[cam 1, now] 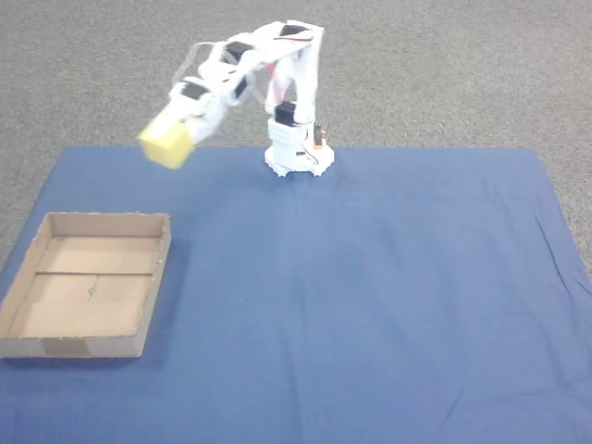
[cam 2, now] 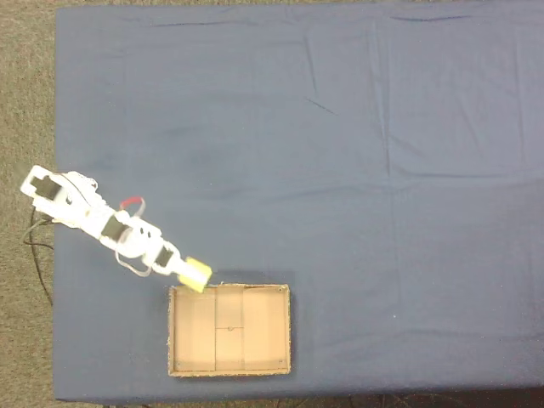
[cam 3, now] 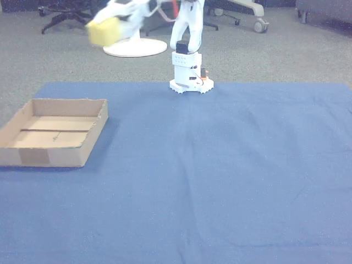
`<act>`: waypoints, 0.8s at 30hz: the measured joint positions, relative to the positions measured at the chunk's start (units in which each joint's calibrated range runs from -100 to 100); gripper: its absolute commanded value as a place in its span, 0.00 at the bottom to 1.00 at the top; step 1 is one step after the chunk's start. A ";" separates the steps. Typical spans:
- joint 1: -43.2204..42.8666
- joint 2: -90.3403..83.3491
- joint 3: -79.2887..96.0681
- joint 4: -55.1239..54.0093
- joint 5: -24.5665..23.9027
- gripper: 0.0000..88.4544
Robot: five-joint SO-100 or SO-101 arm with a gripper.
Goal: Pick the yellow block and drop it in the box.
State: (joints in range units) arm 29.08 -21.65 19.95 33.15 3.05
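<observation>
The claw (cam 1: 178, 137) is clenched on the yellow block (cam 1: 167, 144), which it holds up in the air, clear of the blue cloth (cam 1: 370, 305). In that fixed view the block hangs at the left end of the outstretched white arm (cam 1: 250, 55), above the far left part of the cloth and beyond the far wall of the box (cam 1: 55, 349). In the fixed view from above, the block (cam 2: 195, 273) sits just outside the box's (cam 2: 172, 331) upper left corner, close to the rim but not over the floor. The other view shows the block (cam 3: 103, 31) blurred, high and to the left of the arm's base (cam 3: 190, 74). The box (cam 3: 44, 156) lies empty near the left edge of the cloth, with a seam across its floor and a tape patch on its near wall. Beyond the cloth lies grey carpet (cam 1: 462, 74).
</observation>
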 measured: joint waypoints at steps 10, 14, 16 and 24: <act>11.12 46.38 -47.09 9.56 4.10 0.24; 14.07 61.13 -59.53 10.58 6.89 0.24; 14.56 67.01 -65.30 12.07 7.77 0.32; 13.01 69.48 -64.15 15.83 10.89 0.49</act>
State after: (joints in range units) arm 42.09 47.83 -44.20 48.98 13.94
